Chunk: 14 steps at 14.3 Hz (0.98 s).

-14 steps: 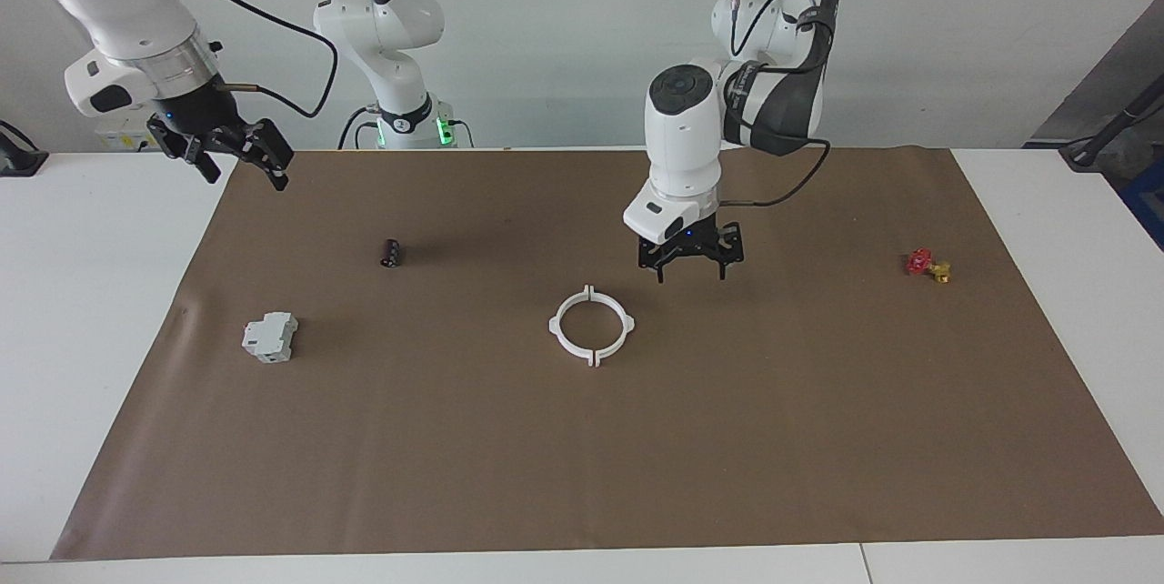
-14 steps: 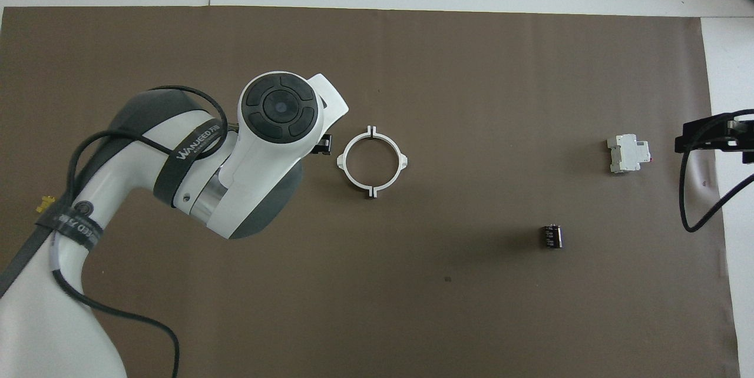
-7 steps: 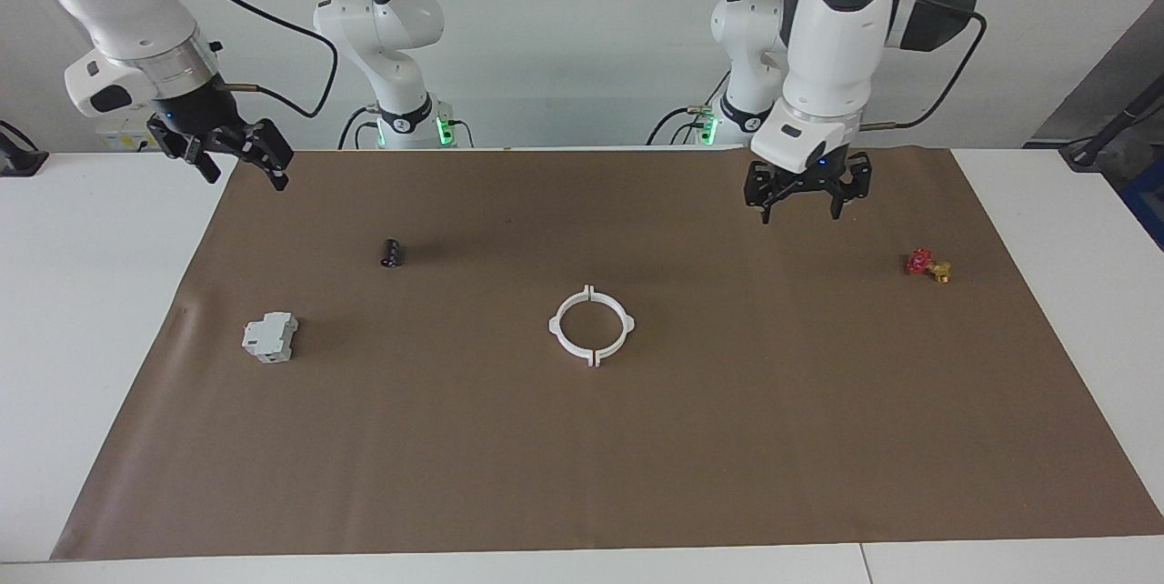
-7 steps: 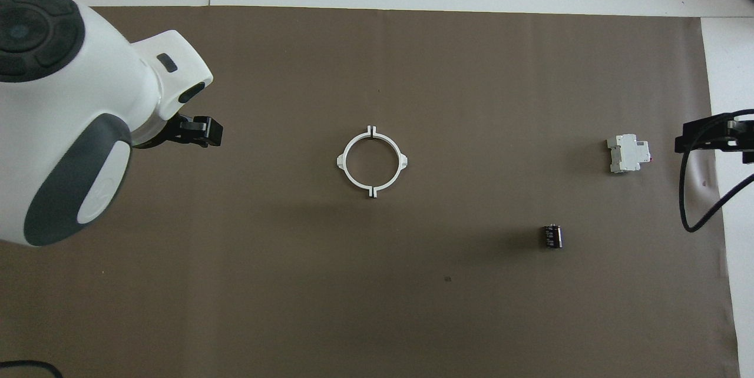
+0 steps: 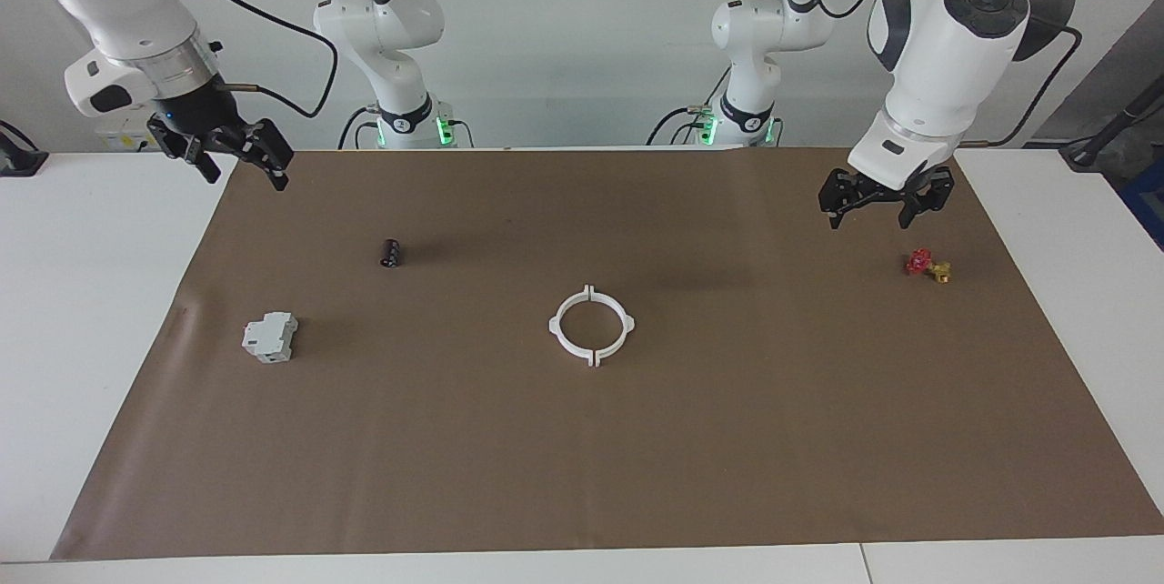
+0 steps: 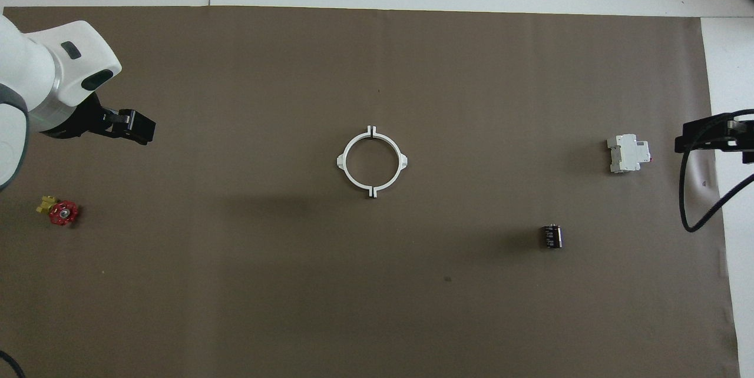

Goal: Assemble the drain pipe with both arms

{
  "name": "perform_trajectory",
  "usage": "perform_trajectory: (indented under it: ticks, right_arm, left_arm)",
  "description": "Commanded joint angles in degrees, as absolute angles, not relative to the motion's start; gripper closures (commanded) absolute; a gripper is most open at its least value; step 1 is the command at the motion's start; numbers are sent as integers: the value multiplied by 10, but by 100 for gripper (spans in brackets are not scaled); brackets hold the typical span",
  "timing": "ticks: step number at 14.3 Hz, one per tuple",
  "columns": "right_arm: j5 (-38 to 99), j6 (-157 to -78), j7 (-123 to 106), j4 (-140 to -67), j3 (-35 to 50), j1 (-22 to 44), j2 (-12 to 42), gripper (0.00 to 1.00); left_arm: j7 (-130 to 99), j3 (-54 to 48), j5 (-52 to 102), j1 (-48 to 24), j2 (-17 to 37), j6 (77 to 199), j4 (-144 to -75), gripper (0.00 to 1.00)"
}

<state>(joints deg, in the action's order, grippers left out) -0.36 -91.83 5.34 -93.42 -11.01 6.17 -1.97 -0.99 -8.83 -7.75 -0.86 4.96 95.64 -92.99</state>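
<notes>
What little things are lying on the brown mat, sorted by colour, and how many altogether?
White: 3, two half-rings set together as one ring, and a boxy block
Black: 1, a small cylinder
Red and yellow: 1, a small valve
Total: 5

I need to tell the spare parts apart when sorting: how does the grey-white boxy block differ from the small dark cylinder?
The grey-white boxy block is pale and angular; the small dark cylinder is near black and round. The block is the larger of the two. The block lies farther from the robots and closer to the mat's edge than the cylinder. Both sit untouched on the brown mat, toward the right arm's end of the table.
</notes>
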Motion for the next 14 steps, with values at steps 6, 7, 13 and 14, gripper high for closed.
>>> perform_trajectory:
  ticks: [6, 7, 13, 14]
  right_arm:
    - [2, -916, 43, -947, -110, 61, -32, 0]
    - [2, -916, 43, -947, -110, 61, -32, 0]
    - [2, -916, 43, -947, -110, 61, -32, 0]
    - [2, -916, 43, -947, -110, 61, -32, 0]
  left_arm:
    - [38, -91, -31, 40, 47, 980, -944, 0]
    - [39, -82, -31, 40, 47, 981, -945, 0]
    - [91, -66, -31, 31, 49, 990, -952, 0]
    - [118, -62, -29, 32, 47, 989, -952, 0]
